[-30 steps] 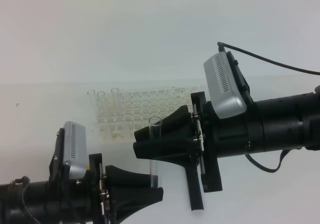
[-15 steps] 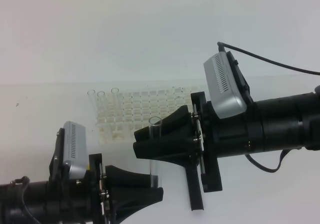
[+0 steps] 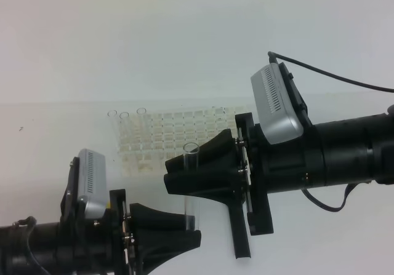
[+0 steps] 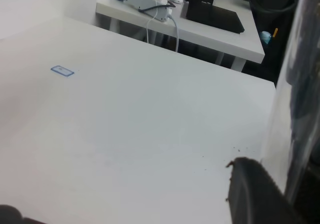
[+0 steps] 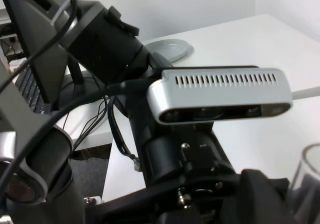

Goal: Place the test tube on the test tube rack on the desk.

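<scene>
2 arms meet near the middle of the exterior high view, with 1 clear test tube (image 3: 191, 186) standing upright between them. Its open rim sits at about 10 o'clock from the right gripper (image 3: 178, 178), and its rounded lower end reaches down to the left gripper (image 3: 184, 232).

The right gripper's dark fingers sit closed around the upper half of the tube, so the tube appears clamped there. The left gripper's fingers lie at or just beside the tube's lower end; whether they pinch it or merely flank it cannot be told. In the left wrist view the tube shows as a pale vertical streak at 3 o'clock, beside a dark fingertip (image 4: 252, 191). In the right wrist view only a curved piece of glass rim appears at 4 o'clock.

The test tube rack (image 3: 175, 136) stands on the desk (image 3: 55, 139) at roughly 12 o'clock from the held tube, apart from it. 3 other tubes (image 3: 126, 120) rise from its left end and 1 (image 3: 218, 112) stands near its right end.

Handling, as a judgement: the tube is light, rigid, smooth and brittle. Thin glass will slip under a weak pinch and crack under a hard 1. A moderate grip across the cylindrical wall, above mid-length, leaves the rounded bottom free to enter a square hole. The tube must remain vertical during descent, since a tilted entry would strike the lattice.
</scene>
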You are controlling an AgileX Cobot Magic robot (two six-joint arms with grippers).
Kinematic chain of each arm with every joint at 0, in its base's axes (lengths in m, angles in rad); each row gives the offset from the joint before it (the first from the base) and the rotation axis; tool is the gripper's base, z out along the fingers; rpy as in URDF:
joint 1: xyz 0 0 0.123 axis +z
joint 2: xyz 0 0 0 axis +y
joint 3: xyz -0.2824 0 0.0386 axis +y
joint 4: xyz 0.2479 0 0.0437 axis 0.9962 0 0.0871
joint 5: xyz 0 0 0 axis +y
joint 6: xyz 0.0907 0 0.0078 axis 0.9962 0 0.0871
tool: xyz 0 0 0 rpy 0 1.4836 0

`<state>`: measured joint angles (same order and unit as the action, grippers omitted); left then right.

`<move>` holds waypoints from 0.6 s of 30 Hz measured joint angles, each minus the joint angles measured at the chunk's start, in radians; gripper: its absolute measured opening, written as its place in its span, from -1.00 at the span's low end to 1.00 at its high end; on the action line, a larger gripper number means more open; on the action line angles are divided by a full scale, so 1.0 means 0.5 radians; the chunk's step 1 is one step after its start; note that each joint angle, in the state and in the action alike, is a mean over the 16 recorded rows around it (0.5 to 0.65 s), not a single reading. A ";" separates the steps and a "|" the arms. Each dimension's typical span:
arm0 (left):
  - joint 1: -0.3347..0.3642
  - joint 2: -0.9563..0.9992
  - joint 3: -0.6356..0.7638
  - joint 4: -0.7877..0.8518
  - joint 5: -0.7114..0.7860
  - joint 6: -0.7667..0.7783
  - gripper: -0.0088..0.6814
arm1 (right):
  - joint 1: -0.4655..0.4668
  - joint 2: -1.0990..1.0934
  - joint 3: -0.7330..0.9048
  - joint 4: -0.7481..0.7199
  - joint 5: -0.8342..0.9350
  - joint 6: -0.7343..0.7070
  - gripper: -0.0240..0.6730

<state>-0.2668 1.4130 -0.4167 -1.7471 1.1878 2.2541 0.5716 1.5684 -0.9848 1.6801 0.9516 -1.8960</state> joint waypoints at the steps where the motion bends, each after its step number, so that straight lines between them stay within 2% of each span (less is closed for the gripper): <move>1: 0.000 0.000 0.000 -0.014 0.000 -0.021 -0.64 | 0.000 0.000 0.000 0.002 0.000 0.005 -0.58; 4: 0.000 0.000 0.001 -0.043 0.002 -0.096 -0.58 | 0.000 0.001 0.000 0.007 -0.001 0.013 -0.58; 7: 0.000 0.000 0.001 -0.031 0.006 -0.193 -0.44 | 0.000 0.002 0.000 0.010 -0.003 0.013 -0.59; 18: 0.000 0.000 0.001 -0.020 0.019 -0.632 0.49 | 0.000 0.002 0.000 0.012 -0.020 -0.029 -0.59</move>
<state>-0.2668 1.4130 -0.4164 -1.7571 1.1973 1.9379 0.5716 1.5695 -0.9848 1.6861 0.9418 -1.9106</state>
